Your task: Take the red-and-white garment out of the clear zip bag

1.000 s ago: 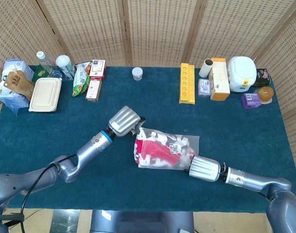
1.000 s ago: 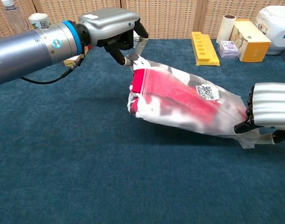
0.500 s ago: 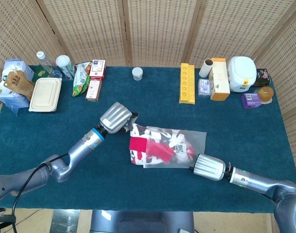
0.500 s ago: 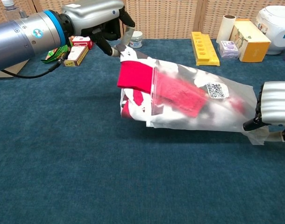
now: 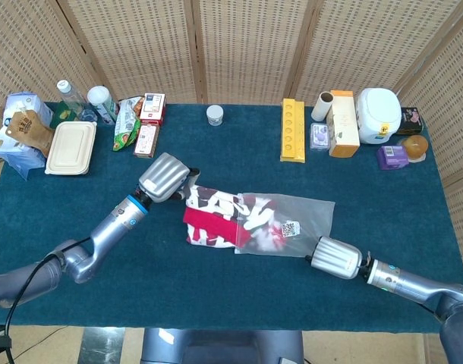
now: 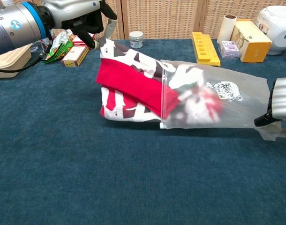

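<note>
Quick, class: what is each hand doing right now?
Left hand: pinching the garment's corner.
Right hand: gripping the zip bag's closed end.

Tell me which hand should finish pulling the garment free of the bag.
Left. The left hand already grips the garment at its exposed corner, roughly half out of the zip bag. The right hand pins the bag's closed end and probably should just hold.

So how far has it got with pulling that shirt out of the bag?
About halfway. The left hand grips a corner of the garment, and roughly half of it lies outside the bag. The right hand holds the bag's closed end. The rest of the garment is inside and has to slide out.
</note>
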Controlling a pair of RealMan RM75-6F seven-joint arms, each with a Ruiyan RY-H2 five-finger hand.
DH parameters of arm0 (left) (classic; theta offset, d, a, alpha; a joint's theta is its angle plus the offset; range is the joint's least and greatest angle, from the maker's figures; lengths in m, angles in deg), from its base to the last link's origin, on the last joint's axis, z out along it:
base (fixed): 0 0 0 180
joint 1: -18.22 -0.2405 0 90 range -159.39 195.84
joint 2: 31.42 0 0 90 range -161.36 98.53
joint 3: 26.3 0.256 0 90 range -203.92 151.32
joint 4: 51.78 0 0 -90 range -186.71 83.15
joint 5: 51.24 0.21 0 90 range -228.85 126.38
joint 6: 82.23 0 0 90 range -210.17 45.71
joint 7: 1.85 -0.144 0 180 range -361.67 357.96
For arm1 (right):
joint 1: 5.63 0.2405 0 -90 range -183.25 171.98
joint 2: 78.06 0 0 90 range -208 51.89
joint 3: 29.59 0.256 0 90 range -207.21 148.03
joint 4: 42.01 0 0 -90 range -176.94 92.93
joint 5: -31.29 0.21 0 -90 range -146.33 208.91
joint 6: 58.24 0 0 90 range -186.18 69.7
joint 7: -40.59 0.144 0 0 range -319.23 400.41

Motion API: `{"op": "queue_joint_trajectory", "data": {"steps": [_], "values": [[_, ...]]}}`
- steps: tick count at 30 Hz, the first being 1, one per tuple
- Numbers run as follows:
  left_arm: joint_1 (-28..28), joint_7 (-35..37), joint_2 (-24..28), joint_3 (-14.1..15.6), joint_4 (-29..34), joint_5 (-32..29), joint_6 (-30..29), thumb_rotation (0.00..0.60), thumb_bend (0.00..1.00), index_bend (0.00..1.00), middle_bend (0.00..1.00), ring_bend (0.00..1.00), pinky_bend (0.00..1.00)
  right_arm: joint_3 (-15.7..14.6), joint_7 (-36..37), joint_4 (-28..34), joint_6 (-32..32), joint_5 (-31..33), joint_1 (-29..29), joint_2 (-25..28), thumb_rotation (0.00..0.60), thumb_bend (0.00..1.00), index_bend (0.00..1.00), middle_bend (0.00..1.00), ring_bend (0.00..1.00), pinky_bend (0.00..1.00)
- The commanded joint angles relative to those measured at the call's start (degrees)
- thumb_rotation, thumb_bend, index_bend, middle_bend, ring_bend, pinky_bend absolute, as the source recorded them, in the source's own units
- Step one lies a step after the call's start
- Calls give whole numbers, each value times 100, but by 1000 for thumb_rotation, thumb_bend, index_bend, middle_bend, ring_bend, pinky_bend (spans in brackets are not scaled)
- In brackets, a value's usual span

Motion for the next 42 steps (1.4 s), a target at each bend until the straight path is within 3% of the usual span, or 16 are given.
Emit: {"op": "queue_joint_trajectory", "data": {"steps": [1,15,18,19,20,22,24,27,31,35,42], "values": [[-61,31,76,21,7,-5,-33,600,397,877,1000,1000,999,12,-14,24,-25,23,-38,49,600,520,837,989,1000,1000],[-413,170,260,132,-384,-142,-66,600,394,876,1000,1000,999,99,7,-38,-49,204,-379,357,600,513,836,990,1000,1000],[-450,202,265,147,-385,-108,-109,600,356,867,1000,978,952,121,-8,-63,-56,225,-422,365,600,488,790,965,1000,1000],[-462,227,271,148,-370,-102,-123,600,332,833,992,935,922,132,-9,-65,-64,240,-437,366,600,472,761,938,1000,999],[-519,319,323,154,-252,-181,-66,600,289,723,924,816,849,196,-9,-54,-42,316,-489,374,600,428,693,871,985,981],[-587,350,523,152,130,-359,119,600,218,420,678,512,650,317,-15,5,26,451,-591,368,600,307,516,706,891,893],[-665,321,717,146,488,-535,244,600,165,120,369,214,397,420,25,79,80,565,-666,358,600,169,313,533,739,780],[-748,227,920,131,858,-753,371,600,123,2,169,32,210,506,87,159,88,669,-737,358,600,76,135,348,554,647],[-838,93,1125,106,1220,-1057,517,588,100,0,110,0,139,592,168,305,97,764,-793,381,600,44,32,236,414,495],[-971,-169,1372,93,1637,-1356,530,510,95,0,103,0,137,684,205,505,145,842,-845,449,594,35,11,203,362,431],[-1582,-450,1909,194,2635,-1612,-104,503,90,0,103,0,137,874,697,1276,296,1103,-1027,766,494,35,0,156,287,335]]}}
